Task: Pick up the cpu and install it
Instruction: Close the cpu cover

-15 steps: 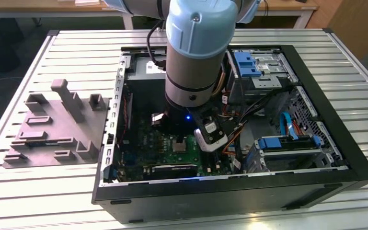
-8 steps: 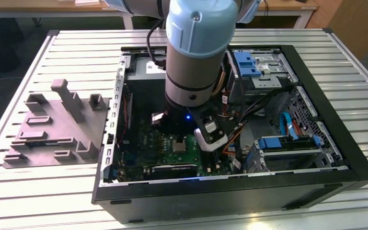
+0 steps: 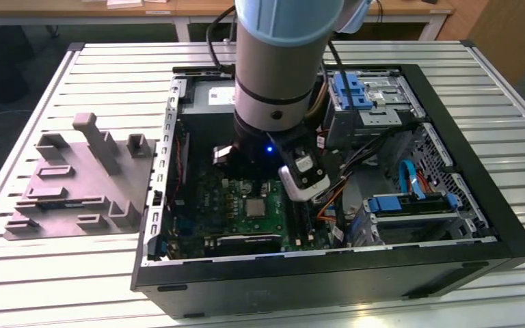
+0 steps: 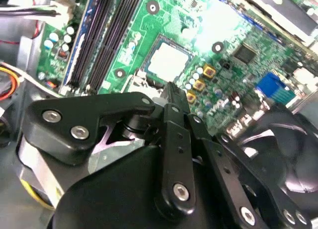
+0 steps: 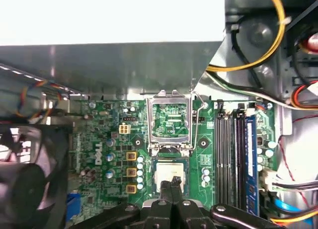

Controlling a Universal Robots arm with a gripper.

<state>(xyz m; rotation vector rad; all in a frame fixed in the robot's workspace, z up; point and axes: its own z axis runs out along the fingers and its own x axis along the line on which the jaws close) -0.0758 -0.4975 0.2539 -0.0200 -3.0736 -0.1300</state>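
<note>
The cpu (image 5: 164,173) lies flat in the socket of the green motherboard (image 5: 99,154), its dull silver top facing up. It shows in the second wrist view as a pale square (image 4: 166,62) and in the exterior view as a small grey square (image 3: 256,207). My gripper (image 5: 172,182) hovers just over the cpu's edge with its black fingers pressed together and nothing between them. In the second wrist view the gripper (image 4: 171,87) ends right beside the chip. The metal socket frame (image 5: 170,120) stands hinged open beyond the socket.
The arm reaches down into an open black computer case (image 3: 481,205) on a slatted white table. A grey moulded fixture (image 3: 71,191) sits at the exterior view's left. Memory slots (image 5: 231,159), loose cables (image 5: 258,55) and a black fan (image 5: 25,184) surround the socket.
</note>
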